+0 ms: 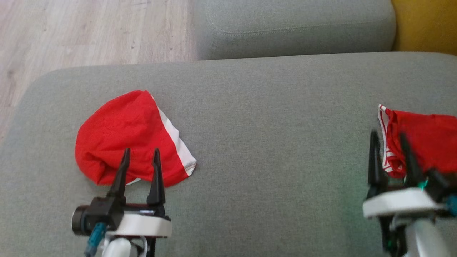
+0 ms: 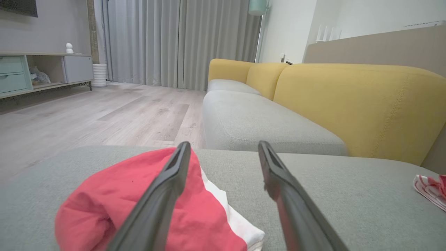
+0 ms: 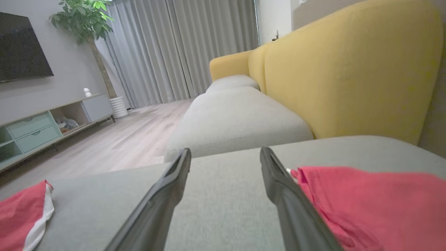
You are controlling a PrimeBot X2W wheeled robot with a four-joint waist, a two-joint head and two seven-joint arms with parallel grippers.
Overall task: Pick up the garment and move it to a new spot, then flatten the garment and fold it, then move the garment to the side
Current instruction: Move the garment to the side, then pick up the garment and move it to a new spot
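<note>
ROBOT MOVES OVER LAUNDRY: The left fingers (image 1: 121,171) stand open and empty, their tips just short of a crumpled red garment (image 1: 117,135) with a white band, which lies ahead of them and a little to their left on the grey sofa seat (image 1: 271,142). The right fingers (image 1: 374,157), also spread with nothing between them, have a second red garment (image 1: 428,139) with a striped band lying folded just to their right. The left piece does not look flattened or folded, so most of the job appears yet to come; whether either has already been moved cannot be told. The broad bare stretch of seat between the two pairs of fingers offers room for spreading, while beyond the left fingers the seat's rounded edge drops to the wooden floor (image 1: 71,32)
</note>
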